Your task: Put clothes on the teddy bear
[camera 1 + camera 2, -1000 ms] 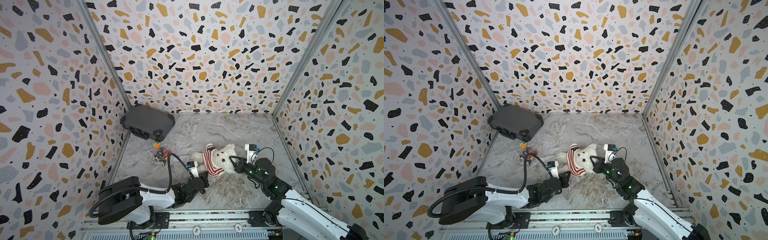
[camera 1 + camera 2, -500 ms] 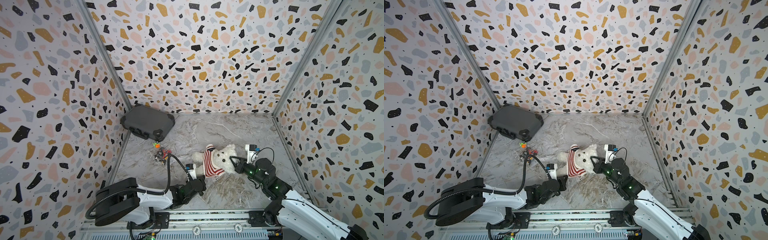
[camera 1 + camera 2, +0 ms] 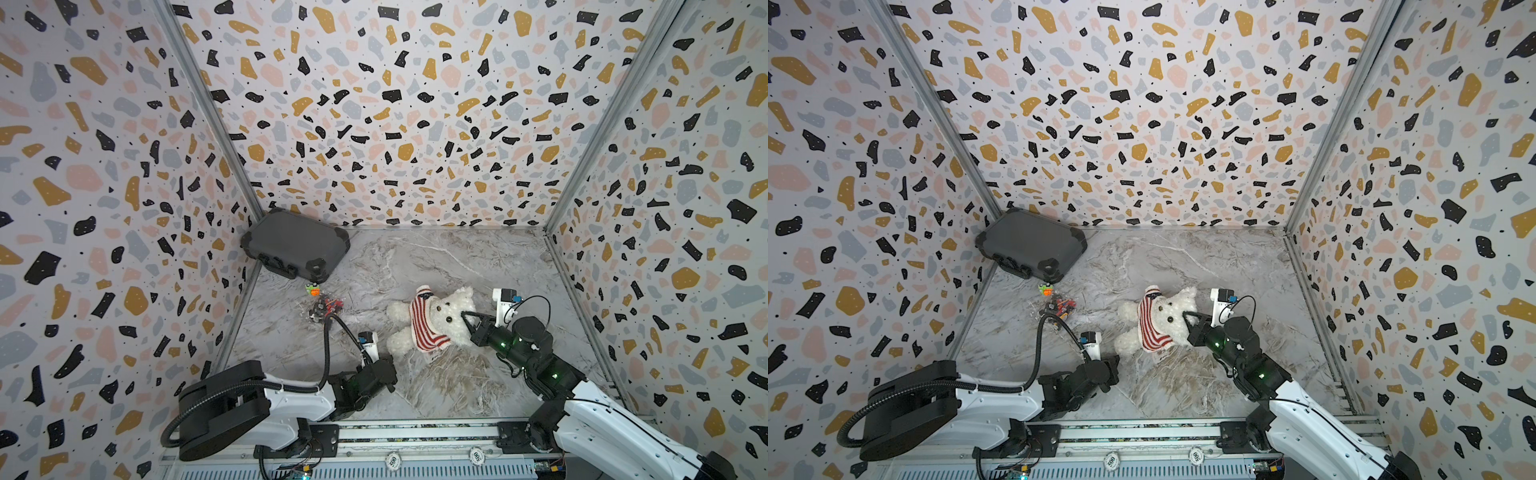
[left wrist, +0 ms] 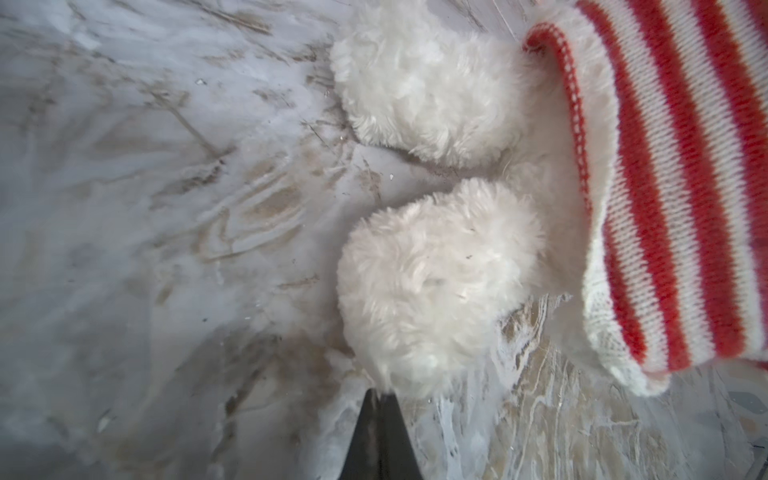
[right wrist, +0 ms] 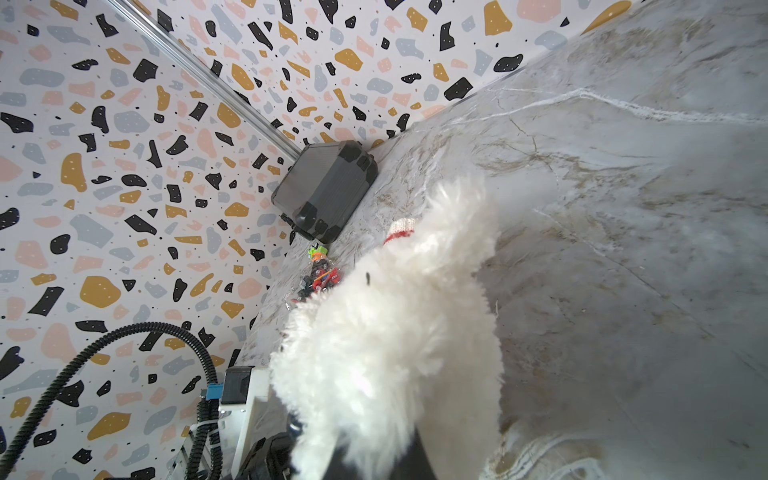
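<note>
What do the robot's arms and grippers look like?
The left arm and right arm have white shells and black joints. A ribbed black hose runs along the left and a thin wire loops at the right wrist. The fingers are black and tapered.

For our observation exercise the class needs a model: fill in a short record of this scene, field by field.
Toy: fluffy white plush teddy bear, lying on grey marble table
Clothing: red-and-white striped knit sweater, on its torso
Left gripper: shut, tip at a foot
Right gripper: shut on bear's head fur
Corner: dark grey hard case
</note>
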`<state>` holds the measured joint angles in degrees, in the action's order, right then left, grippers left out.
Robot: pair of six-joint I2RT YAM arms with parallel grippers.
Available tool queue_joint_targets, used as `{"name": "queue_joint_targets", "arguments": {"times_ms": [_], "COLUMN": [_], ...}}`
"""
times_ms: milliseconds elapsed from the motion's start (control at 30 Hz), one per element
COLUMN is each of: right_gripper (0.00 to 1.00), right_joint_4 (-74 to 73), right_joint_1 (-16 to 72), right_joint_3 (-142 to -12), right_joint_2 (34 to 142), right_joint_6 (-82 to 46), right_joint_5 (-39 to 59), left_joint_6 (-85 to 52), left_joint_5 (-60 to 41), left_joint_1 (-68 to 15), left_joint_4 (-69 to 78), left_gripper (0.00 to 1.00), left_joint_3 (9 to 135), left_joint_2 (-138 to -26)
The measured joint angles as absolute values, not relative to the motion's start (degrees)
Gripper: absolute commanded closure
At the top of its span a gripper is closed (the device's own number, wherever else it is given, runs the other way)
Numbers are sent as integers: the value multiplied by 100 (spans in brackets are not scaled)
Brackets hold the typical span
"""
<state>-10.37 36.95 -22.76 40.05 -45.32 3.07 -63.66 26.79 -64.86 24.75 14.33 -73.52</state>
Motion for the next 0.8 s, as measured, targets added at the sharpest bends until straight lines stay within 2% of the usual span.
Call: {"name": "queue_joint_targets", "arguments": {"times_ms": [67,267,400,533,800], "right_gripper": [100,100,100,100,100], "right_joint_4": [-1033,-1024,-1013,-1015,-1013], "right_joint_1": [3686,3686,3686,3686,3686], "right_joint_3": [-2276,-2276,-2276,-2276,-2276], "right_joint_2": [4005,3999,3935,3916,3879], "right_joint_6": [-4534,-4539,-4582,-4628,-4670], "right_joint_5": [309,303,272,233,176], "left_joint_6": [-6246,-5964,-6149,-6567,-7620], "left_joint_5": [2552,2143,2211,2482,3057], "left_joint_1": [-6488,-6755,-7032,-7295,-7518], "left_joint_4": [2460,2773,3312,3839,4587], "left_gripper": [100,63,52,51,56], "left_joint_3": [1509,2130,2250,2250,2346], "left_joint_2": [-7297,-7349,-7413,-7784,-8790]}}
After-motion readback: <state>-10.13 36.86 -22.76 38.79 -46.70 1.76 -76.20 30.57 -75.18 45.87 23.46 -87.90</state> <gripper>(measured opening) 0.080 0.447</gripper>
